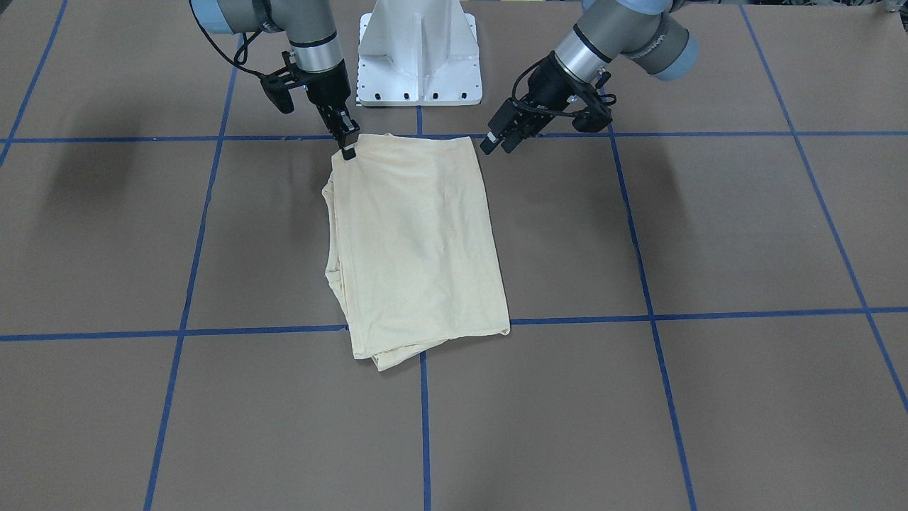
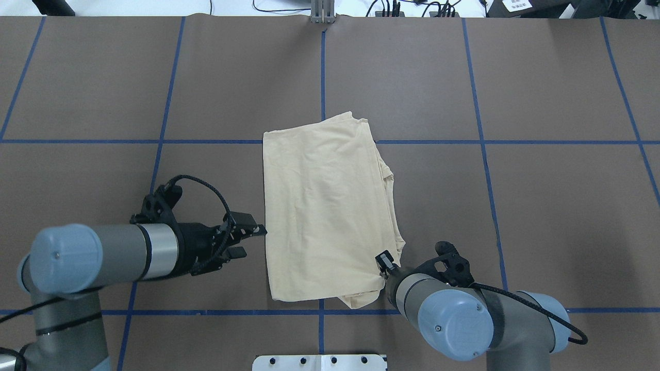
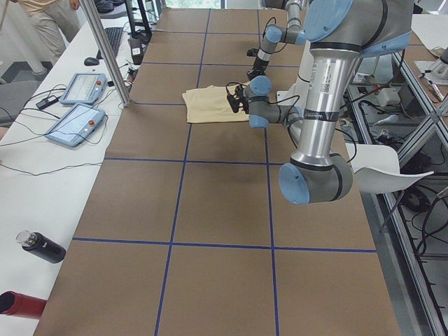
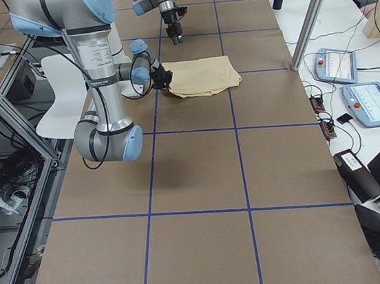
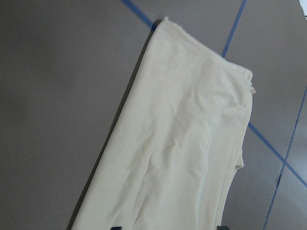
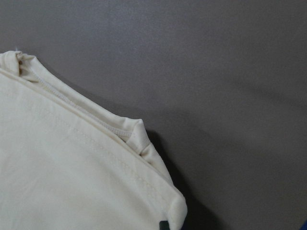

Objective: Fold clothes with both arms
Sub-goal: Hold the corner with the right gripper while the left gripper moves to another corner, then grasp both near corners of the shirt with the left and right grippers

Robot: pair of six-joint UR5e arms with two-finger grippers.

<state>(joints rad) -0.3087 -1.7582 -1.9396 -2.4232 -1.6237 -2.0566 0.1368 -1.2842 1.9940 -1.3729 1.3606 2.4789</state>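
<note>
The pale cream-yellow T-shirt (image 1: pixel 418 241) lies folded into a rectangle on the brown table (image 1: pixel 709 234), print hidden; it also shows in the overhead view (image 2: pixel 325 216). My left gripper (image 1: pixel 496 142) is open and empty, hovering just off the shirt's near left edge (image 2: pixel 247 242); its wrist view looks along the shirt (image 5: pixel 187 143). My right gripper (image 1: pixel 347 147) stands at the shirt's near right corner (image 2: pixel 384 260), its jaws close together on the corner of the layered hems (image 6: pixel 62 182).
The white pedestal (image 1: pixel 418 64) stands just on the near side of the shirt. Blue tape lines (image 1: pixel 645 284) grid the table. Teach pendants (image 4: pixel 347 64), a metal pole (image 3: pixel 108 52) and a dark bottle (image 3: pixel 42 246) are on the side bench beyond the far edge.
</note>
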